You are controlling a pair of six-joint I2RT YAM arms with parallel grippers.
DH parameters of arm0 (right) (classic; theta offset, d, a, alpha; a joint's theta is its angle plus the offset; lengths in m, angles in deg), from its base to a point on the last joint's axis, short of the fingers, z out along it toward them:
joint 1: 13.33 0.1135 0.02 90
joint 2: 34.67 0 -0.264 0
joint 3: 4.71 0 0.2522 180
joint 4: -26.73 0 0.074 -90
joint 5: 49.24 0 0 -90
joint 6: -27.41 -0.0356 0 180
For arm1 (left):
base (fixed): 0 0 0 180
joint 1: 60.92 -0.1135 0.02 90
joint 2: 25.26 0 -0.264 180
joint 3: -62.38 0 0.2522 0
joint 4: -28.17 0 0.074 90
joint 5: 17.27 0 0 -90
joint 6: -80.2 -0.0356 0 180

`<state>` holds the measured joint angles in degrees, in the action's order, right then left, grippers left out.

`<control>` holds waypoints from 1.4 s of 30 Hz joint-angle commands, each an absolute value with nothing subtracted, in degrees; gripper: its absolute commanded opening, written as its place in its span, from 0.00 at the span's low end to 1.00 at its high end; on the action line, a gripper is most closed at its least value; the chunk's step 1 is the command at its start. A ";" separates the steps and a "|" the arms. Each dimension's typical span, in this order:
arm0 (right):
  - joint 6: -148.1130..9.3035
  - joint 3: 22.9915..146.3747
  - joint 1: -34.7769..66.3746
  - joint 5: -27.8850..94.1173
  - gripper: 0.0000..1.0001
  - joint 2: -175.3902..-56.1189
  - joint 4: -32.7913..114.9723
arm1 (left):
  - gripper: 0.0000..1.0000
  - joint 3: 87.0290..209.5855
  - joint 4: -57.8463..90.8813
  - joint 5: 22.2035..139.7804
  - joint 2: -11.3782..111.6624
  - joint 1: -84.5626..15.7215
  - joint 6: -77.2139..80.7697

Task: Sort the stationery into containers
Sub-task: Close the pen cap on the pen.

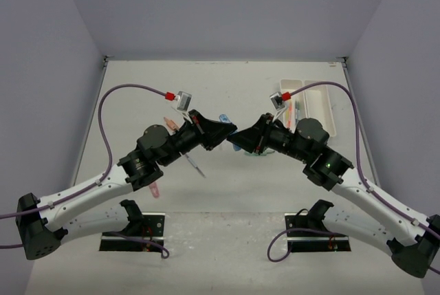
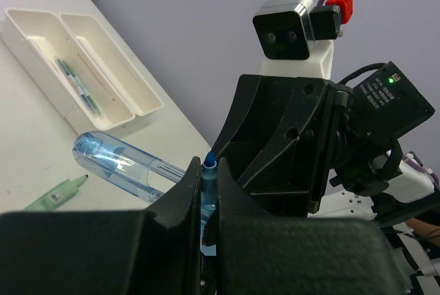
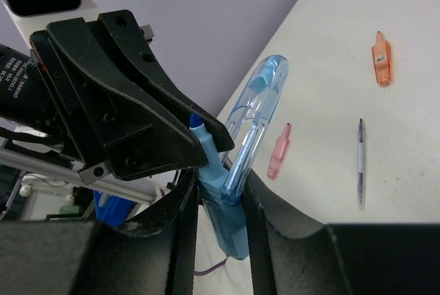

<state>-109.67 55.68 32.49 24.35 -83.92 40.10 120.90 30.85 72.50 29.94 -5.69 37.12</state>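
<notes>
Pink marker [image 3: 278,150] lies flat on the table [image 1: 234,89] at the left, near the left arm's elbow. A thin pen [image 3: 359,161] lies beside it, not touching. An orange marker [image 3: 381,58] lies further back, well apart from both.

At mid-table the two claws meet tip to tip above the surface. Left gripper [image 1: 225,133]: fingers [image 2: 185,202] are pressed together on a blue marker [image 3: 223,219], whose felt tip pokes up between them. Right gripper [image 1: 242,141]: fingers [image 3: 184,219] are clamped on the same marker's light-blue body. So the marker is off the table, pinched from both sides.

A clear blue piece [image 3: 265,95] runs alongside the marker and sticks out past the fingers. It is possibly the marker's cap, but the wrist views do not settle that.

A green marker [image 2: 58,195] lies on the table below the right claw.

Two white trays sit side by side and touching at the back right of the table. The inner tray [image 1: 289,85] holds a few thin pens lying lengthwise. In the outer tray [image 1: 323,109] I can make out no contents from these views.
</notes>
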 commanded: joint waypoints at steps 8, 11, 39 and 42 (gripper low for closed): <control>-104.97 56.57 32.55 20.34 0.00 -82.70 36.15 | 0.64 126.09 25.46 69.26 28.32 -5.81 30.05; -102.64 55.86 32.51 20.15 0.00 -81.88 36.76 | 0.86 129.98 21.65 67.17 28.04 -5.81 26.08; -76.66 59.08 32.53 -12.95 0.00 -66.25 42.58 | 0.98 116.52 52.78 100.11 21.70 -11.17 40.71; -75.77 61.79 32.52 -16.11 0.00 -67.41 43.35 | 0.92 115.30 64.36 106.25 25.82 -11.17 47.82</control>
